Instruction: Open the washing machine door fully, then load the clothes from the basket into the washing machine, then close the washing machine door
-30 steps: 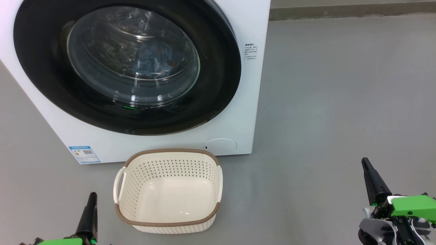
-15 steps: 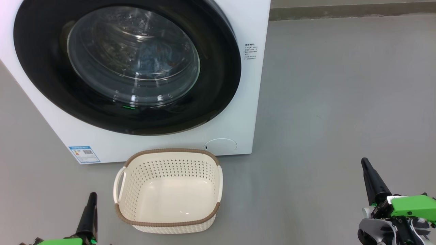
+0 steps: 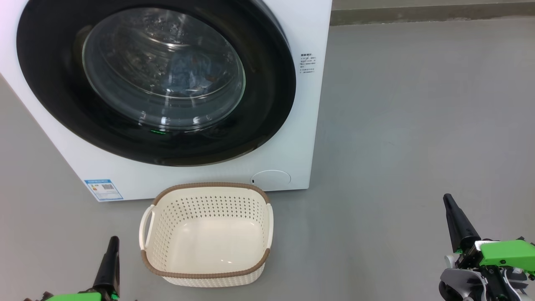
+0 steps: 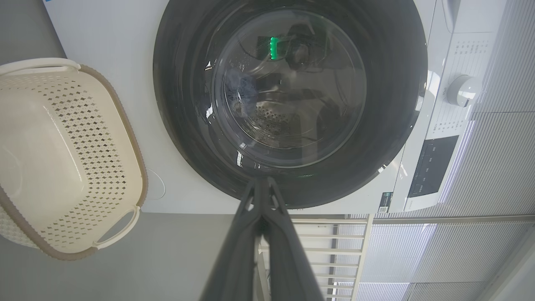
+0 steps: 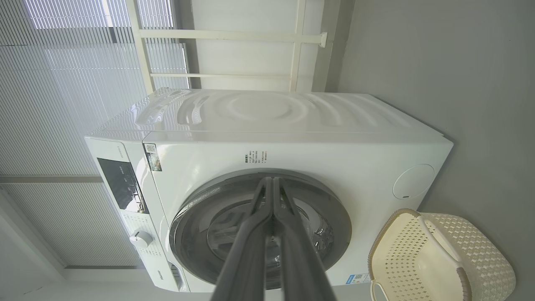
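The washer stands on the floor with its door flush against the front, apparently shut. No view shows the catch, so an unlatched door could swing back out. The basket, just before the washer, is bare, and the clothes show as blue fabric behind the glass; a piece trapped at the seal would be hidden. Left gripper and right gripper rest low, fingers pressed together, holding nothing, well apart from the door.
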